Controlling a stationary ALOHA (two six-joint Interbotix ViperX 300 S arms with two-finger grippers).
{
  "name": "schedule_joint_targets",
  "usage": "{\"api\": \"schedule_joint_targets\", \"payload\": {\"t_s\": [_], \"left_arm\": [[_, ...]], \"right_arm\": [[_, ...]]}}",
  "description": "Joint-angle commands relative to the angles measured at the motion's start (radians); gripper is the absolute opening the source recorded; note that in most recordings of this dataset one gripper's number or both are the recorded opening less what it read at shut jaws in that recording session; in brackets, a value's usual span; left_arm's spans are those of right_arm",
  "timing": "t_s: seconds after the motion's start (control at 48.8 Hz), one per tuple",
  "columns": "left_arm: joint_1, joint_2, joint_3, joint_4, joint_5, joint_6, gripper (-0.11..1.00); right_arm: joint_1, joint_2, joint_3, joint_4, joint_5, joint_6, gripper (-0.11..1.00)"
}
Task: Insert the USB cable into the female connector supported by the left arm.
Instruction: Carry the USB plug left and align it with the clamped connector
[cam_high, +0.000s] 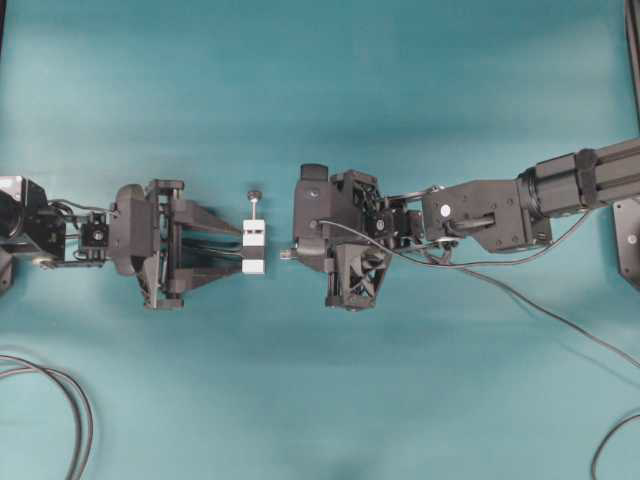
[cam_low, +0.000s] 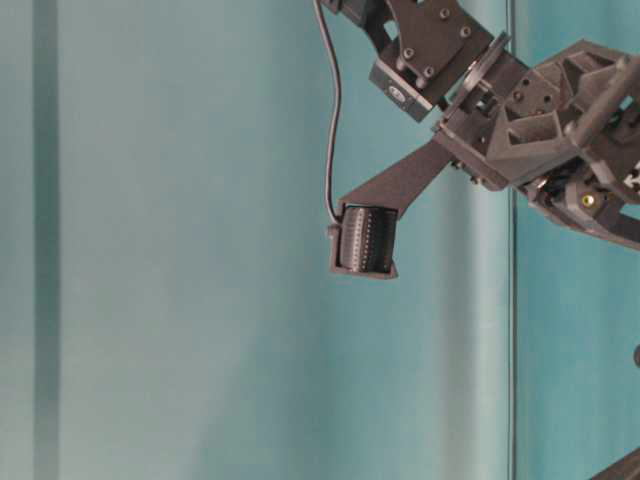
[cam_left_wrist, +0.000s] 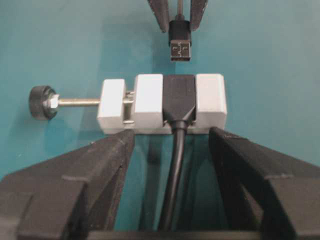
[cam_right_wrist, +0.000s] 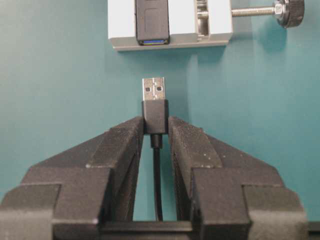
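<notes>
my right hand is clenched on the usb cable, pinching the black moulded collar just behind the bare metal plug tip, which sticks out free ahead of the pads. i judge that the right place to hold: the collar is hard plastic and stiff, while the thin cord behind it is limp and would buckle if i pushed from there. the whole thing looks very light, and the ribbed pads should keep the smooth collar from sliding back when the plug meets resistance.

the female connector sits clamped in a small white block vise with a thin metal screw and a black knob out to one side, resting on the matte teal desk. my left hand stands spread, its two wedge-shaped fingers braced against the near side of the white block rather than squeezing it, the connector's black tail running back between them.

plug and socket face each other, near but apart, roughly in line. the socket's blue tongue looks fragile, so i would go in straight and gently.
</notes>
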Motion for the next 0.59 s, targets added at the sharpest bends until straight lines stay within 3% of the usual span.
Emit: {"api": "schedule_joint_targets", "payload": {"t_s": [0.0, 0.574], "left_arm": [[0.018, -0.017, 0.011, -0.006, 0.003, 0.025, 0.65], [0.018, -0.017, -0.003, -0.006, 0.005, 0.048, 0.65]], "right_arm": [[0.000, -0.014, -0.023, -0.003, -0.005, -0.002, 0.20], [-0.008, -0.011, -0.049, -0.008, -0.005, 0.000, 0.20]]}}
